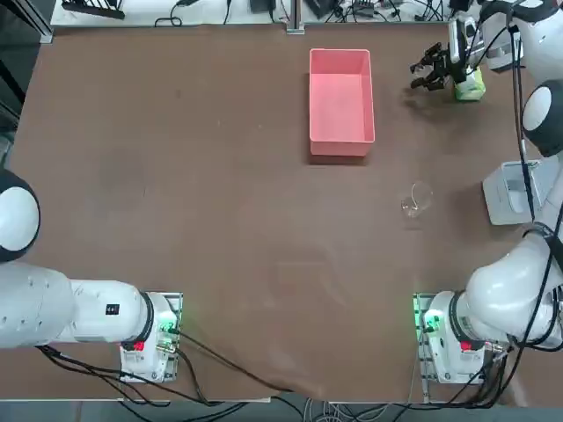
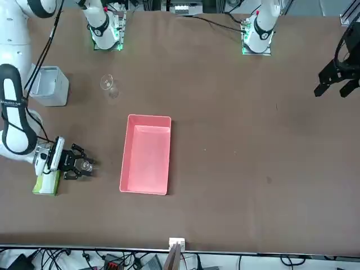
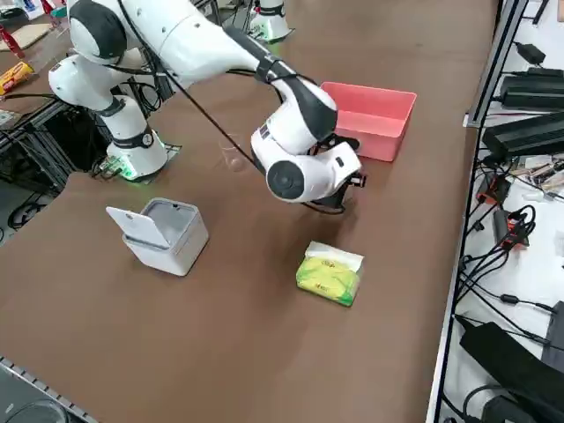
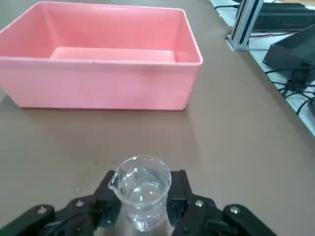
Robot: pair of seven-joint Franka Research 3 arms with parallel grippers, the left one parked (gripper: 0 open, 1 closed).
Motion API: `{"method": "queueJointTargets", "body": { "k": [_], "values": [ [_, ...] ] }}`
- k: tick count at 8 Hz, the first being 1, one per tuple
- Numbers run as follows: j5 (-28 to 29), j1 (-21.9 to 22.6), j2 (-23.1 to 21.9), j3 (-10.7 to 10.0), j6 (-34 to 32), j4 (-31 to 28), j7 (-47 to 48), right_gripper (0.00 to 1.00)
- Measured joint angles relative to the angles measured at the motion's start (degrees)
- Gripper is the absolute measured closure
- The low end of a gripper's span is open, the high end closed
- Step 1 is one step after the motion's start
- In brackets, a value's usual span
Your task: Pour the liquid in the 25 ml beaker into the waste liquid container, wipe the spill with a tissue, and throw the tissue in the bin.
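Wrist view shows the right gripper (image 4: 142, 204) clamped on the tiny clear glass beaker (image 4: 141, 189), one black finger pressed against each side of the glass. The beaker stands upright between the fingers, its small spout turned to one side, with clear liquid visible in it. Beyond it on the brown table (image 4: 236, 132) lies the pink rectangular plastic tray with low walls (image 4: 101, 88), apart from the beaker, with a strip of bare tabletop between them. From overhead, the right gripper (image 1: 429, 69) is at the far right part of the table, to the right of the pink tray (image 1: 341, 95), and just beside a green tissue pack (image 1: 471, 86) with white sheets showing. The front view has the gripper (image 2: 79, 164) reaching toward the tray (image 2: 146, 153) from its side, with the beaker (image 2: 86, 165) seen as a small clear spot between the fingers and the green pack (image 2: 47, 183) right by the wrist. A larger, wider clear glass beaker (image 1: 416, 200) stands alone nearer the robot, well apart from the tray. A small white bin with its lid tipped open (image 3: 163, 232) sits on the table, well in from its edge, near the arm's base.
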Motion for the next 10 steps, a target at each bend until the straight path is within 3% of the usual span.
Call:
{"method": "queueJointTargets", "body": {
  "k": [2,4,6,10],
  "values": [
    [-0.8,2.5,-1.7,-0.2,1.3,0.0,3.5,0.51],
    [-0.9,6.9,-2.5,-2.8,2.2,0.0,6.0,0.51],
    [-0.9,14.3,-3.6,-9.5,2.4,0.0,8.5,0.51],
    [-0.9,35.9,-4.8,-28.9,2.3,0.0,17.6,0.51]
  ]
}}
